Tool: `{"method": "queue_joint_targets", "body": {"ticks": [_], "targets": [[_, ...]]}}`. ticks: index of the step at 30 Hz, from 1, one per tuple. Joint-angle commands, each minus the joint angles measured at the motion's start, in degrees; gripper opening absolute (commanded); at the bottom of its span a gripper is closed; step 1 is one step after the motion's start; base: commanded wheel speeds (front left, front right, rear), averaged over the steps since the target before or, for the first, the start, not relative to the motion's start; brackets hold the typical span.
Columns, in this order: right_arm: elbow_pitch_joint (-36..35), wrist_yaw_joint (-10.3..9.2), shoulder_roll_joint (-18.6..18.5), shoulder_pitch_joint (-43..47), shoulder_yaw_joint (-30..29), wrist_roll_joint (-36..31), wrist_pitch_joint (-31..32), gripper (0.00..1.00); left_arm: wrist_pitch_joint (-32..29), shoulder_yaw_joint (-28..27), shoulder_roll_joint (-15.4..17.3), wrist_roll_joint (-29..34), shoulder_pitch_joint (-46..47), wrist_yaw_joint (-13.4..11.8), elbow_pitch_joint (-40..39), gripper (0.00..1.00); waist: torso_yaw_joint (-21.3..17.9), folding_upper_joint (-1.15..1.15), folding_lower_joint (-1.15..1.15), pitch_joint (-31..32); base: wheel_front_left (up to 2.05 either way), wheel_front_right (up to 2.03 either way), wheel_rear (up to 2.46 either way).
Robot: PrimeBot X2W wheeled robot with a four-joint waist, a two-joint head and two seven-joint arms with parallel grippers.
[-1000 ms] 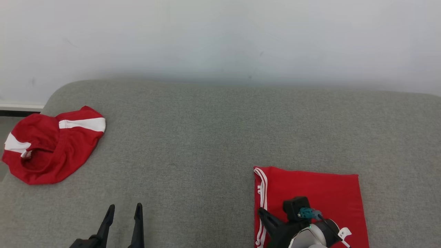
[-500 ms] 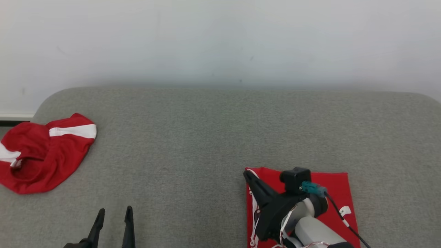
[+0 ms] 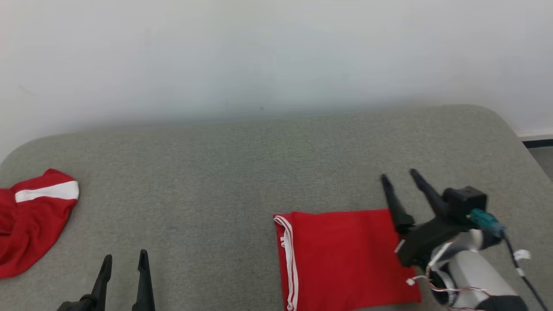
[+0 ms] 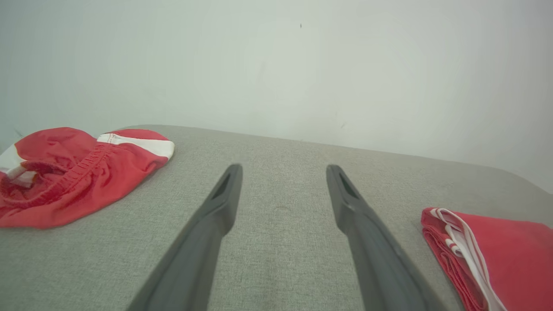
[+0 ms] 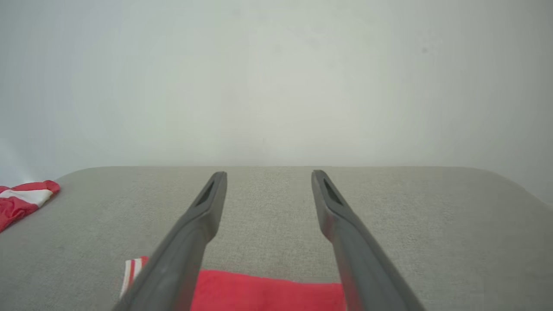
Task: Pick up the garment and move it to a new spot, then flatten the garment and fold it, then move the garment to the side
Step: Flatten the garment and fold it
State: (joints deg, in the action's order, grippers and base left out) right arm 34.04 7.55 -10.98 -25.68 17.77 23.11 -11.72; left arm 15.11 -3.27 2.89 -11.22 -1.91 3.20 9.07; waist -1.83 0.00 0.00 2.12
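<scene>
Head view: folded red garment [image 3: 345, 259], likely shorts, lies flat; right gripper [image 3: 398, 174] and left gripper [image 3: 125, 255] both spread, empty.

a plain, pale wall [image 3: 259, 52] runs across the back, carrying a few faint specks and lit softly and evenly. in front of it lies a broad grey fabric-covered cushion [image 3: 207, 164] with rounded far corners and a fine woven texture. at the far right a white skirting board [image 3: 535, 134] with a dark band beneath meets a strip of grey floor [image 3: 545, 160].
</scene>
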Motion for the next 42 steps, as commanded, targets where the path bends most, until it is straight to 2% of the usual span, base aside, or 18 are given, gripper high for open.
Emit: {"method": "queue_joint_targets", "body": {"ticks": [1,8,18,42], "targets": [[-1.66,-0.11,-1.30,2.33,-2.06,-1.00,0.62,1.00,0.01,-0.46,0.00,-0.88,0.43,0.03,-0.12,1.00,-1.49,0.00,0.00,-0.08,0.00,0.00,0.00],[-8.15,-0.11,-3.23,9.25,-7.56,-2.40,2.48,1.00,0.01,-0.99,0.02,-0.42,0.36,0.75,0.86,1.00,-2.32,0.00,0.00,0.14,0.00,0.00,0.00],[-9.02,-0.12,-3.38,16.10,-10.18,-2.42,0.71,1.00,0.01,-0.53,0.01,0.02,-0.91,0.69,2.28,1.00,-1.91,0.00,0.00,1.01,0.00,0.00,0.00],[-10.36,-0.11,-1.04,16.87,-11.97,-4.84,1.44,1.00,0.01,0.52,0.01,-0.15,-1.51,-0.39,3.17,1.00,-2.06,0.00,0.00,1.12,0.00,0.00,0.00]]}}
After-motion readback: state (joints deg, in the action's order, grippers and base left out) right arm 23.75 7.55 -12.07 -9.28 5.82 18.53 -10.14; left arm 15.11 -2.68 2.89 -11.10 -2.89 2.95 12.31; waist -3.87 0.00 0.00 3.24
